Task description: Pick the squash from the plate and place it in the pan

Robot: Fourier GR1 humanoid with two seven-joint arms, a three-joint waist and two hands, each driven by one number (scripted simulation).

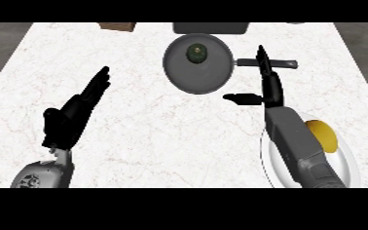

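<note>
The right forearm (298, 141) is seen nearest, laid across a white plate (347, 168) at the lower right. A yellow thing (322, 135) is seen on that plate, just beside the forearm; what it is cannot be told. The right hand (269, 85) is held above the marble counter (158, 122), with its fingers straight and pointed up the view and its thumb stuck out to the left. Nothing is held in it. The fingertips (262, 53) are placed just beside the dark pan handle (277, 63).

The squash (197, 52), dark green and round, is found inside the grey pan (200, 64), near its far rim. It is kept well apart from the right fingers, up and to their left.

The left hand (75, 112) is shown at the left, open, fingers straight, holding nothing.

A brown box (117, 26) and a dark tray (210, 28) are seen at the far edge.
</note>
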